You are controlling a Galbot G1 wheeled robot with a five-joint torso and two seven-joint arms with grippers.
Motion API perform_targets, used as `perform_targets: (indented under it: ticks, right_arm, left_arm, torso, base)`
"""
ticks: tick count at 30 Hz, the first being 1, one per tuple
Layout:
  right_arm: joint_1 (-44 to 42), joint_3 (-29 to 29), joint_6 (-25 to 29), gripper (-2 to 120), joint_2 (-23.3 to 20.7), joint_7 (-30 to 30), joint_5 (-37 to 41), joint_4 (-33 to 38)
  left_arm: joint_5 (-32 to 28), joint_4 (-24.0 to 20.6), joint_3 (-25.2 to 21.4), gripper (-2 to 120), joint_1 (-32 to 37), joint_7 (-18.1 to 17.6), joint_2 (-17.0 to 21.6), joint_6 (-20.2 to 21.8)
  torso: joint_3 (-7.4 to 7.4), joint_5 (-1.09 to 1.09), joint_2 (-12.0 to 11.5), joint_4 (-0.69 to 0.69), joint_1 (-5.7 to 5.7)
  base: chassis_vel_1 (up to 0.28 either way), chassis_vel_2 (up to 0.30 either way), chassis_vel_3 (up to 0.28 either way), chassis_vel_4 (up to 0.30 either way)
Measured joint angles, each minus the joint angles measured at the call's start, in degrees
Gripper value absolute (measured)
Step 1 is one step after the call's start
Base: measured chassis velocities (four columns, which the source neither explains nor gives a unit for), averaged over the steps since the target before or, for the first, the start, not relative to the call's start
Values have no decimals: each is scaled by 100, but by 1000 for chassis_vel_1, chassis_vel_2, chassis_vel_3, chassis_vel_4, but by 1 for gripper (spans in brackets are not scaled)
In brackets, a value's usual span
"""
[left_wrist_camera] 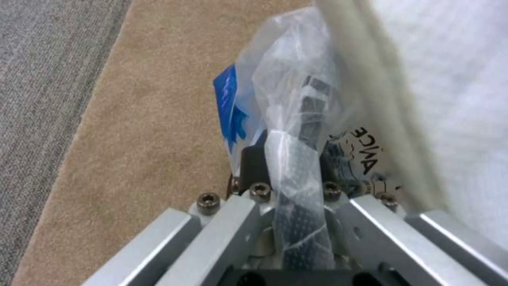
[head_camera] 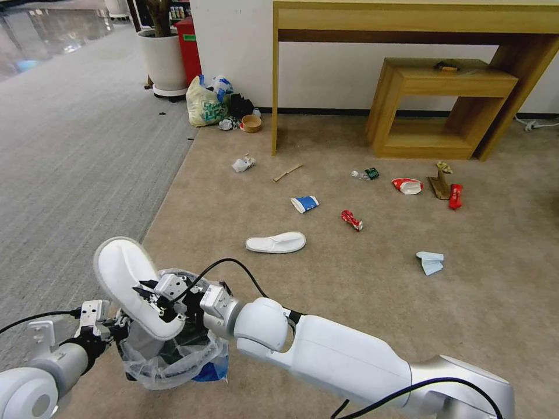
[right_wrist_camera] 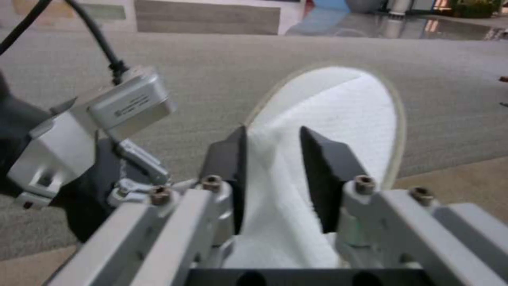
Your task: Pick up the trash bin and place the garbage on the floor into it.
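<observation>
Right gripper (head_camera: 152, 295) sits higher than the left in the head view, jaws opening to release a white slipper (head_camera: 125, 279) tilted over the trash bin (head_camera: 174, 355). Right wrist view: both black fingers (right_wrist_camera: 323, 174) stand apart at the slipper's (right_wrist_camera: 339, 115) folded upper. Left gripper (head_camera: 116, 326) has its jaws clamped on the bin's rim through the plastic liner; left wrist view shows bag film (left_wrist_camera: 288, 119) bunched between them, blue print beside it. Bin is off to the near left of the beige floor (head_camera: 349, 302), close to the seam with the grey carpet (head_camera: 70, 151).

Garbage lying on the floor: second slipper (head_camera: 276, 242) mid-floor, blue-white paper cup (head_camera: 305, 203) just beyond it, crushed red can (head_camera: 351, 220) to its right, pale-blue mask (head_camera: 431, 262) well apart toward the right edge. Farther back: crumpled white scrap (head_camera: 243, 164), wooden stick (head_camera: 287, 172), plastic bottle (head_camera: 364, 173), red-white packaging (head_camera: 407, 185), cardboard (head_camera: 439, 185), red wrapper (head_camera: 455, 196).
</observation>
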Motion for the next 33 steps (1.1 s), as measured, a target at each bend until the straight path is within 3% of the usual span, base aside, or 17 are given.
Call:
perform_targets:
  ticks: [7,10,17,25,29,31,33]
  right_arm:
    - [-9,43,-34,52,-6,37,44,47]
    - [-61,25,-58,70,-25,52,45,60]
    - [-97,3,-72,95,-30,112,61,108]
    - [-28,488,-355,100,-25,430,428,396]
    - [-111,1073,-520,100,-102,601,596,497]
    - [-310,1683,-667,100,-228,686,708,547]
    - [-357,1794,-688,100,-259,709,729,557]
  left_arm:
    - [0,-21,-10,0,4,0,-13,0]
    - [0,-32,-20,0,-4,0,-13,0]
    - [0,-35,-42,0,-9,0,-26,0]
    - [1,-27,-94,0,-26,7,-110,0]
    - [33,-47,-124,0,10,17,-236,0]
    - [95,-100,-165,0,54,59,-364,0]
    - [110,-116,-174,0,64,73,-392,1]
  torso:
    - [0,0,0,0,0]
    - [0,0,0,0,0]
    - [0,0,0,0,0]
    - [0,0,0,0,0]
    - [0,0,0,1,0]
    - [0,1,0,0,0]
    - [0,1,0,0,0]
  base:
    - [0,0,0,0]
    - [0,0,0,0]
    - [0,0,0,0]
    - [0,0,0,0]
    - [0,0,0,0]
    - [0,0,0,0]
    - [0,0,0,0]
